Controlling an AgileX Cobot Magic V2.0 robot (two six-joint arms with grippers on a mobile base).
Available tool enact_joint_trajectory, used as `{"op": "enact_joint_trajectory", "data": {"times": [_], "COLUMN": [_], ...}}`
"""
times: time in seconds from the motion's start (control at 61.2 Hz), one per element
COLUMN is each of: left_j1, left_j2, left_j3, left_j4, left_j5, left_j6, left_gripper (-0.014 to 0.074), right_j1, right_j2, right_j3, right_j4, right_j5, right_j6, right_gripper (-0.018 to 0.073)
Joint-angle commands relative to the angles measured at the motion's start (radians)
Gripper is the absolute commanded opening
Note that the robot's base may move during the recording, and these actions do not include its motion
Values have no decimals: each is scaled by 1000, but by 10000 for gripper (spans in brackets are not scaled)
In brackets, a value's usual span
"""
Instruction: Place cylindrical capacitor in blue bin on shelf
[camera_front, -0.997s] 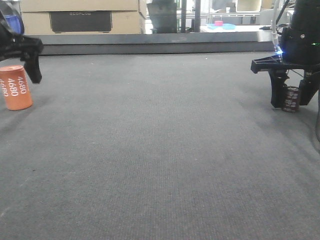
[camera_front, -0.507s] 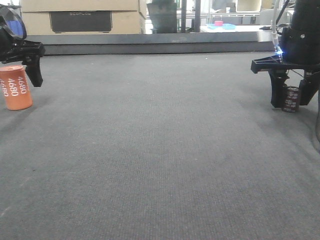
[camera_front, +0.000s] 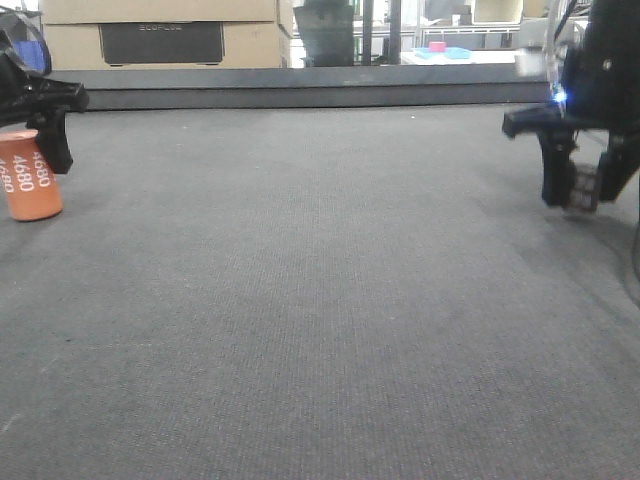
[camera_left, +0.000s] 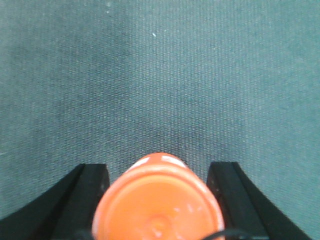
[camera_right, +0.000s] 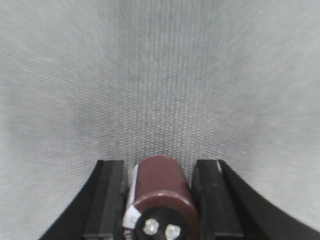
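The cylindrical capacitor (camera_right: 160, 187) is a stubby brown-black cylinder with two metal terminals on its near end. My right gripper (camera_right: 157, 167) is shut on it, one black finger against each side. In the front view it hangs blurred at the far right, the capacitor (camera_front: 582, 190) held in the right gripper (camera_front: 583, 192) just above the mat. At the far left my left gripper (camera_left: 157, 167) is closed on the orange cylinder (camera_left: 157, 200) marked "4680", which leans slightly (camera_front: 30, 175). One left finger (camera_front: 57, 145) shows behind it. A blue bin is partly in view at the far left, behind the left gripper.
Everything stands on a grey woven mat (camera_front: 320, 300). A dark raised ledge (camera_front: 300, 90) runs along its far edge, with cardboard boxes (camera_front: 160, 35) behind it. A light blue tray with a pink item (camera_front: 445, 50) sits far back on the right.
My right gripper has risen slightly with the capacitor, which now looks blurred. My left gripper has closed on the orange cylinder, which now leans a little.
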Motion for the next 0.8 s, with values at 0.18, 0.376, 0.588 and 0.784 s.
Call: {"op": "enact_joint_trajectory", "data": {"times": [0.18, 0.376, 0.588, 0.784], "left_j1": [-10, -10, -10, -10], "left_j2": [-114, -212, -348, -499], "left_j3": [-38, -33, 101, 292], "left_j4": [-1, -38, -72, -82], "left_j5": [18, 3, -199, -348], "left_j6": [56, 86, 86, 86], "left_gripper": [-111, -111, -111, -111], "right_j1": [-1, -1, -1, -1], "right_j2": [-126, -208, -313, -446], "right_j3": [-3, 8, 118, 313], "right_j4": [-4, -4, -4, -4], "right_j5": [-58, -137, -294, -502], "right_j6": [-4, -4, -4, -4], "right_gripper": [-163, -163, -163, -163]}}
